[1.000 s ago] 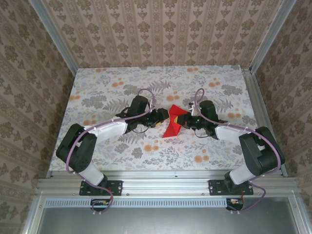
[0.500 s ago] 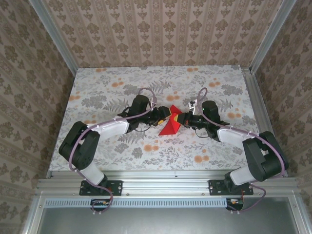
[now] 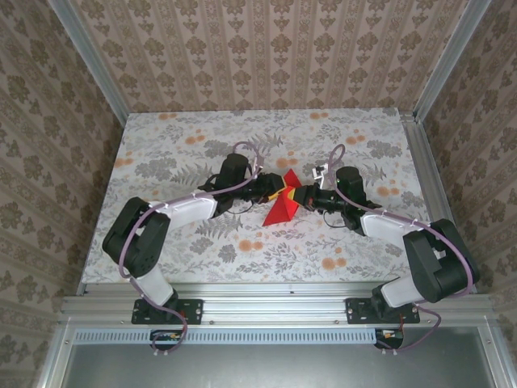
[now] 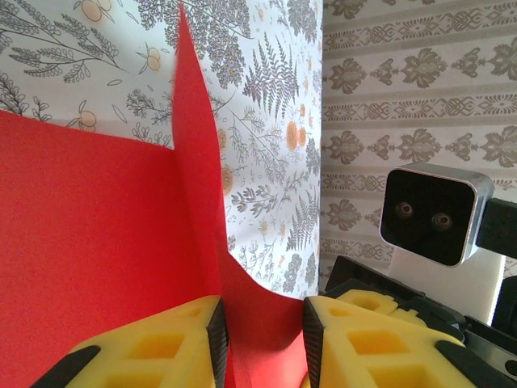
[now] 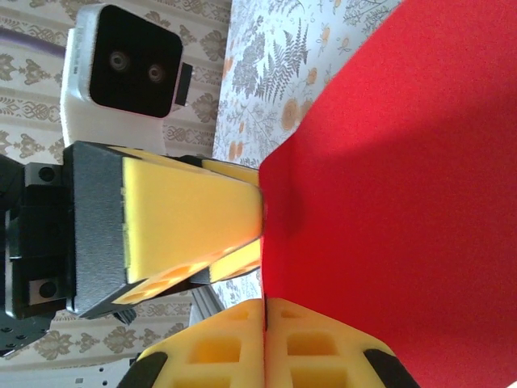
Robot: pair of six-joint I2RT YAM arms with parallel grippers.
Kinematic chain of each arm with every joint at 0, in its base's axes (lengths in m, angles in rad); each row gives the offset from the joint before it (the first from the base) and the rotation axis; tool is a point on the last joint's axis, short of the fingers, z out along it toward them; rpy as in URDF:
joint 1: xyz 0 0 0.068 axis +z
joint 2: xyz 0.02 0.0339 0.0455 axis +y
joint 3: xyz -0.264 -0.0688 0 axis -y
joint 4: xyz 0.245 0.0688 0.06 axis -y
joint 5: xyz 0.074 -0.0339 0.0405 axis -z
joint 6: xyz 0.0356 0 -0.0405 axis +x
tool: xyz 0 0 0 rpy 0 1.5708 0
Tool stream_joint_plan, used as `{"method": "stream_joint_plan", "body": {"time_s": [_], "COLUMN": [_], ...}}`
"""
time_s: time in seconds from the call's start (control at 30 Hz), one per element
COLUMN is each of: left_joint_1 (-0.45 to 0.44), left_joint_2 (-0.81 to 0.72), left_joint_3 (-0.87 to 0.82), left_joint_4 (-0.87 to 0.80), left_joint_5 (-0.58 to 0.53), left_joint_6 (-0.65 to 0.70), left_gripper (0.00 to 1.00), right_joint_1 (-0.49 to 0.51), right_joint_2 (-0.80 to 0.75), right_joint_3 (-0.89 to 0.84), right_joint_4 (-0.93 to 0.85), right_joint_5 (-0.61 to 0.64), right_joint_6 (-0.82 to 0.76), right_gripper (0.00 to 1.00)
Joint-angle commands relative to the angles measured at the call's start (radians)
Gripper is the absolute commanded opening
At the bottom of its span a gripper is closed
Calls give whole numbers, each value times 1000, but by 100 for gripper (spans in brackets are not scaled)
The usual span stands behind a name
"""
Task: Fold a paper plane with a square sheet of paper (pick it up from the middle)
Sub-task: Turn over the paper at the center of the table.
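Note:
The sheet of paper (image 3: 283, 212), bright red, stands tented above the table's middle between my two grippers. My right gripper (image 3: 300, 196) pinches its edge; in the right wrist view the yellow fingers (image 5: 264, 311) are pressed flat together with the red sheet (image 5: 404, 186) running out from between them. My left gripper (image 3: 277, 192) faces it from the left. In the left wrist view its jaws (image 4: 262, 323) stand apart with a raised fold of the sheet (image 4: 97, 210) passing through the gap, spanning it from the left pad (image 4: 216, 335) to the right one.
The floral tablecloth (image 3: 194, 145) covers the table. Patterned walls (image 3: 275, 48) close it in at the back and both sides. A metal rail (image 3: 275, 303) runs along the near edge by the arm bases. The two wrists sit very close together.
The left gripper has pushed forward onto the paper and its jaws have narrowed. The paper has risen from a flatter lie into a taller tent. The right gripper keeps its pinch.

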Motion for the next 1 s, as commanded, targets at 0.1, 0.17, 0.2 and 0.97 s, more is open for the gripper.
{"method": "stream_joint_plan", "body": {"time_s": [0.1, 0.17, 0.2, 0.97], "left_joint_1": [-8, -7, -8, -3], "left_joint_2": [16, 14, 14, 3], "left_joint_3": [39, 38, 38, 76], "left_joint_4": [-4, -11, -13, -42], "left_joint_5": [40, 40, 42, 101], "left_joint_6": [2, 8, 10, 31], "left_gripper": [37, 40, 41, 30], "right_joint_1": [3, -1, -1, -16], "right_joint_2": [-31, -35, -36, -40], "right_joint_3": [-18, -21, -23, -48], "right_joint_4": [44, 44, 47, 84], "right_joint_5": [-29, -29, -29, -25], "right_joint_6": [17, 19, 19, 46], "right_gripper": [2, 2, 2, 1]}}
